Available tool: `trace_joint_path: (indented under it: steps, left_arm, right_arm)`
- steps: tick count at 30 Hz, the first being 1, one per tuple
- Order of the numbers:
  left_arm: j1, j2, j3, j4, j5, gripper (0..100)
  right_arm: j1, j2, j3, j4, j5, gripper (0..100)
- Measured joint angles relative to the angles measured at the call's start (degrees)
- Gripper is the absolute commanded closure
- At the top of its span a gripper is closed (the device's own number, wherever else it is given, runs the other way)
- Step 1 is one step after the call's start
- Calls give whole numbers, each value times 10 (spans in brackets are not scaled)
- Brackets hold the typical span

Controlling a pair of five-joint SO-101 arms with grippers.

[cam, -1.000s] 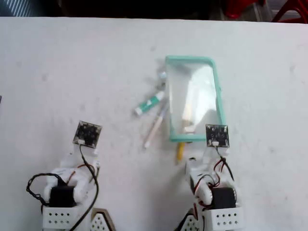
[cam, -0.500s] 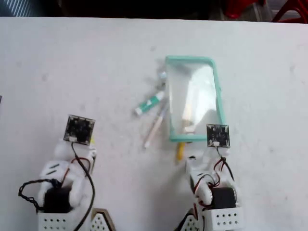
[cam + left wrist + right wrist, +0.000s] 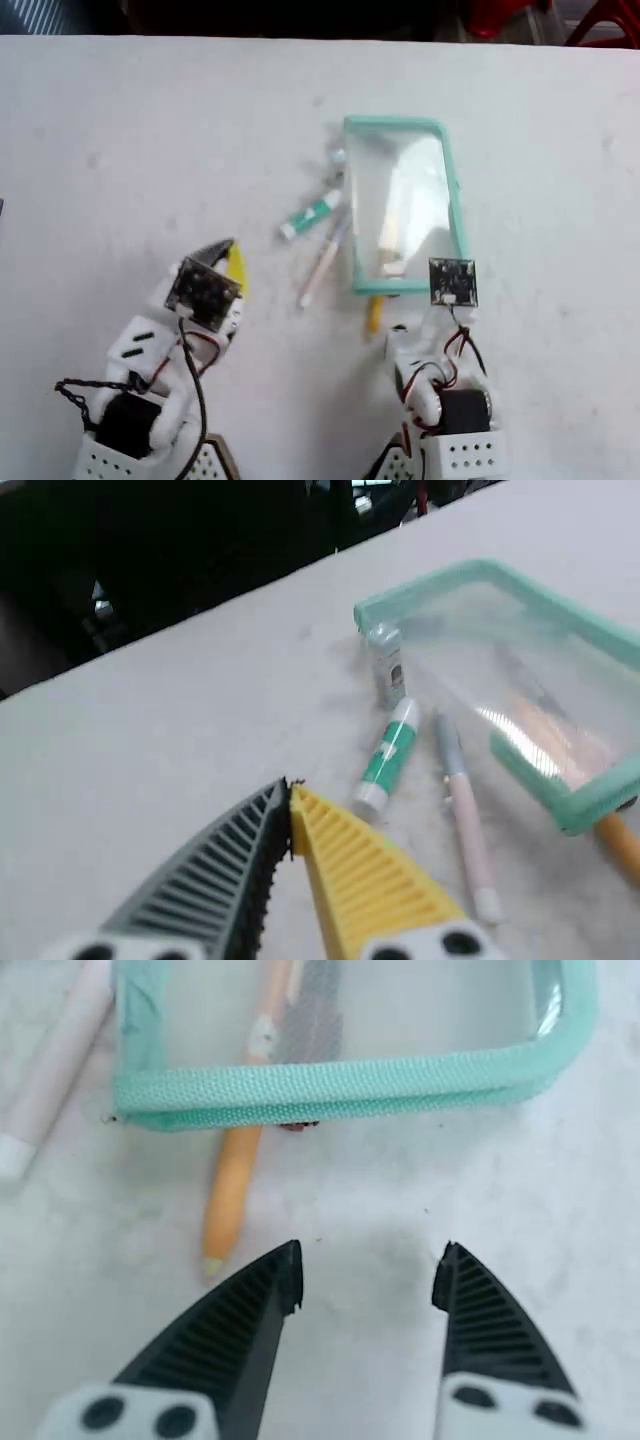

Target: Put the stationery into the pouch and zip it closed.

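A clear pouch with teal trim [image 3: 452, 190] lies flat at mid-table, its near end by my right arm. An orange pencil [image 3: 373, 314] sticks out of that end. Left of the pouch lie a green-and-white tube [image 3: 310, 216], a pale pink pen [image 3: 322, 262] and a small grey item [image 3: 337, 155]. My left gripper [image 3: 228, 250] is shut and empty, its tips on the near-left side of the tube [image 3: 388, 755] and pen [image 3: 465, 815]. My right gripper [image 3: 368, 1265] stands open just short of the pouch's teal edge [image 3: 340, 1085], beside the pencil [image 3: 232, 1185].
The white table [image 3: 120, 140] has wide bare room on the left and far side. A dark gap runs beyond the table's far edge [image 3: 300, 36]. The right arm's base [image 3: 450, 420] sits at the near edge.
My left arm has swung forward and to the right, toward the loose stationery; its shut fingers now show past its camera board. The right arm and the objects have stayed put.
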Motion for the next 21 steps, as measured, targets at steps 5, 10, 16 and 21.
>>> trace_joint_path:
  steps: [5, 10, 16, 21]
  left_arm:
    - [11, -1, 65, -81, 0, 976]
    - [15, 5, 103, -97, -4, 976]
    - [27, 6, 105, -97, 10, 976]
    - [3, 6, 105, -97, 12, 976]
  right_arm:
    - [0, 0, 0, 0, 0, 790]
    - [0, 0, 0, 0, 0, 790]
    - [2, 0, 0, -51, 0, 790]
    - [33, 0, 0, -57, 64, 790]
